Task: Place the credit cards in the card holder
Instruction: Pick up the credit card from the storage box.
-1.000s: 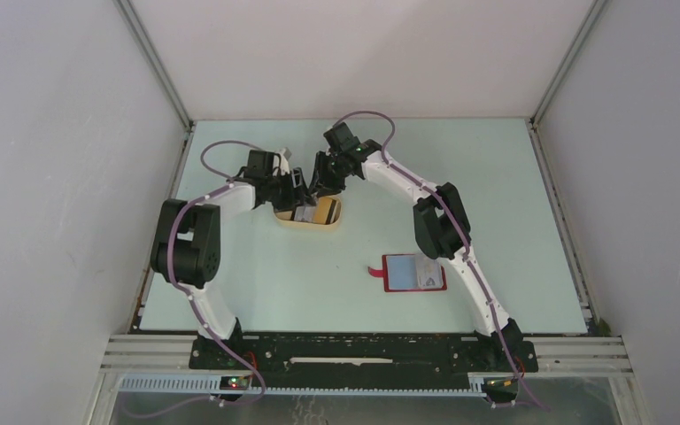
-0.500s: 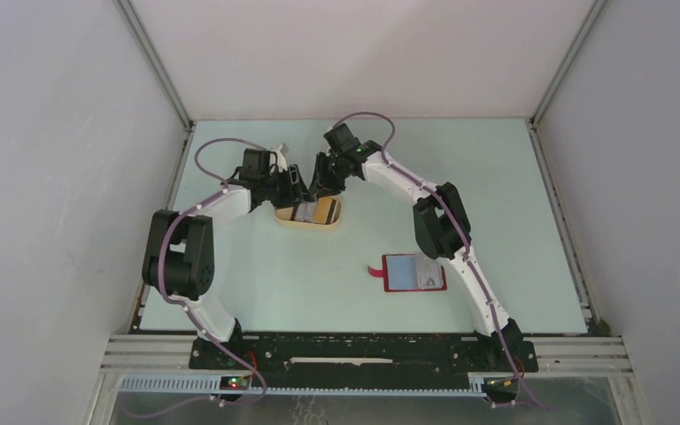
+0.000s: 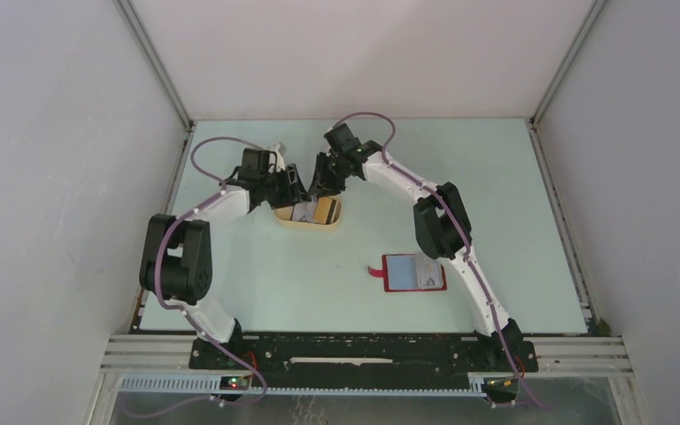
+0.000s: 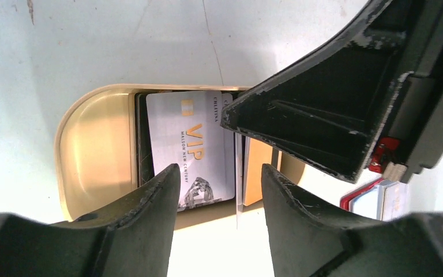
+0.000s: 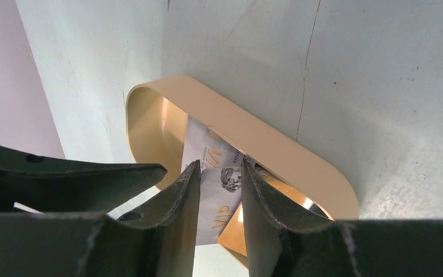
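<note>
Left end effector [image 4: 220, 173] hangs half open, empty, over the dish [image 5: 265, 150], upper centre; right end effector [image 5: 219, 167] grips a pale credit card [image 4: 190, 144]. Crowded: fingers could clash, card could skid. Card holder [image 3: 412, 272] lies lower right.

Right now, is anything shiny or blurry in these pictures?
Left wrist view: a bright gleam lies on the floor of the tan dish, while the VIP card prints sharp. Right wrist view: the dish's inside glints too, and the right gripper's fingers are dark, showing little detail. Top view: even, soft light and faint shadows; the card holder is small, so its details are lost.
</note>
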Robot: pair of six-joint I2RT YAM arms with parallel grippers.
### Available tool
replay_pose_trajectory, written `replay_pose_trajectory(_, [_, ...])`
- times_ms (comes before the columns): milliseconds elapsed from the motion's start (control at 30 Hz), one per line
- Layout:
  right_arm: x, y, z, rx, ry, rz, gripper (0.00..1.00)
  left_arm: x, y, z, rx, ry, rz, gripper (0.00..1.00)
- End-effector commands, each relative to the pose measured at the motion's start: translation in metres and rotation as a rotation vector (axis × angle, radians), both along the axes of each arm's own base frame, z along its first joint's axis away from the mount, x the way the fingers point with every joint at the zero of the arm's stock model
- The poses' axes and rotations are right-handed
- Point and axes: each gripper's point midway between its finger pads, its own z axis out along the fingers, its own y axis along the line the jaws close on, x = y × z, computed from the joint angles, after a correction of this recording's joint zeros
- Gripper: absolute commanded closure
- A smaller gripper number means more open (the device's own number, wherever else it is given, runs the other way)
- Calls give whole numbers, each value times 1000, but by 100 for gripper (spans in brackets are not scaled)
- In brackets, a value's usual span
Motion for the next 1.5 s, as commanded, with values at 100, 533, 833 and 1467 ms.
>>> replay_pose_trajectory(100, [-4,-4,16,-9,-23,11,62,-5,-12,18,-21,-56,-46,48])
replay_pose_trajectory(533, [-5,-3,18,-6,-25,14,62,-7,-22,-9,-17,28,-85,64])
replay_pose_trajectory(833, [-4,0,33,36,-61,51,56,-6,-20,-5,-4,7,-79,100])
replay_pose_trajectory(1467, [-58,-40,186,322,-479,578,35,-26,8,70,79,-242,-29,100])
